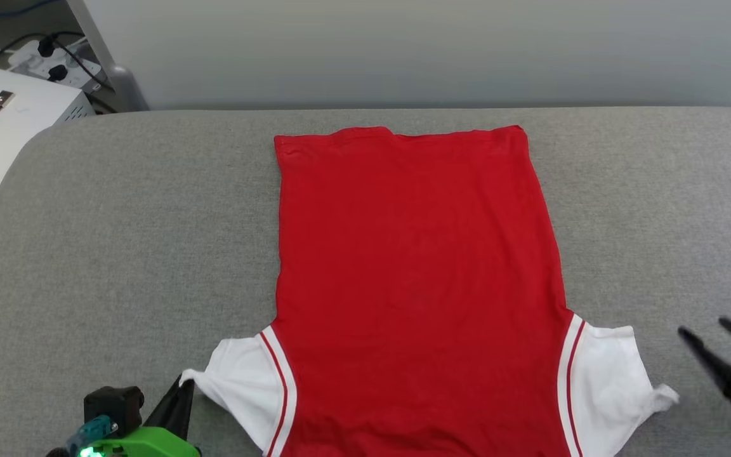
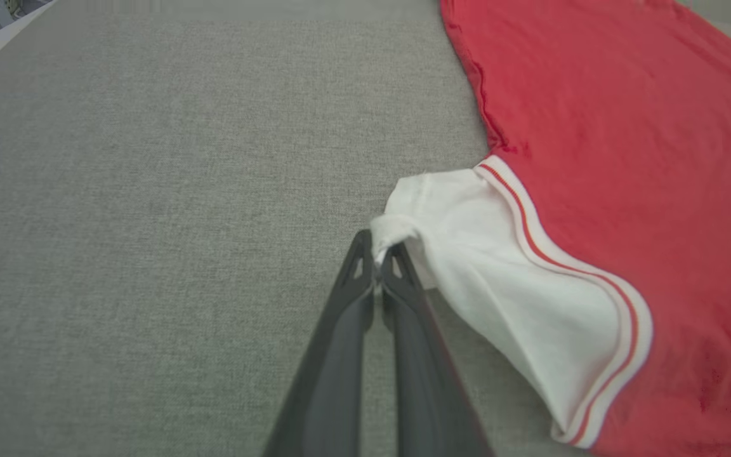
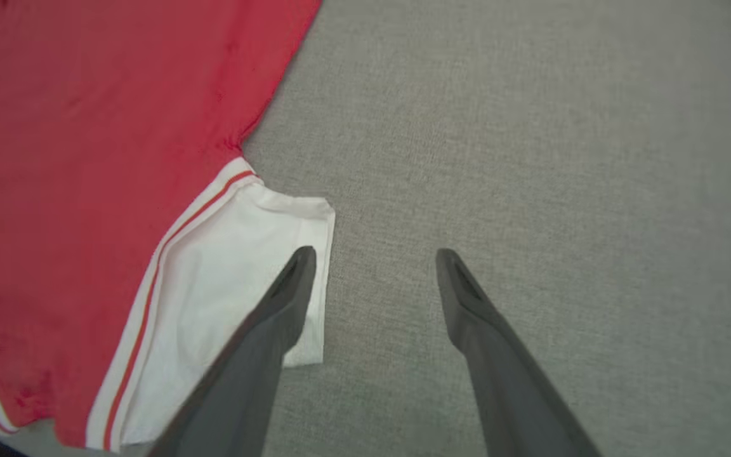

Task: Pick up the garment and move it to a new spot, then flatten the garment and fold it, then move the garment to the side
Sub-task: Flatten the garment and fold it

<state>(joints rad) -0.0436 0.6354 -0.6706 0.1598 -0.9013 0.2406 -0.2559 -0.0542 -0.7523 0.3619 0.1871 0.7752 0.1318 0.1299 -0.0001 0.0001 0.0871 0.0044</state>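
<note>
On the grey tabletop (image 1: 118,222) the shirt (image 1: 416,266) lies flat, hem far, sleeves near. Your left hand (image 2: 375,257) is clamped on the left sleeve (image 2: 467,254) tip. Your right hand (image 3: 375,254) is spread open at the right sleeve (image 3: 232,285) edge.

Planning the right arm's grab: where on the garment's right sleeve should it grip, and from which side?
Likely the right sleeve's outer cuff corner, from the grey surface beside it: it sticks out in a puckered tip; the rest lies flat. The right gripper is open there.
</note>
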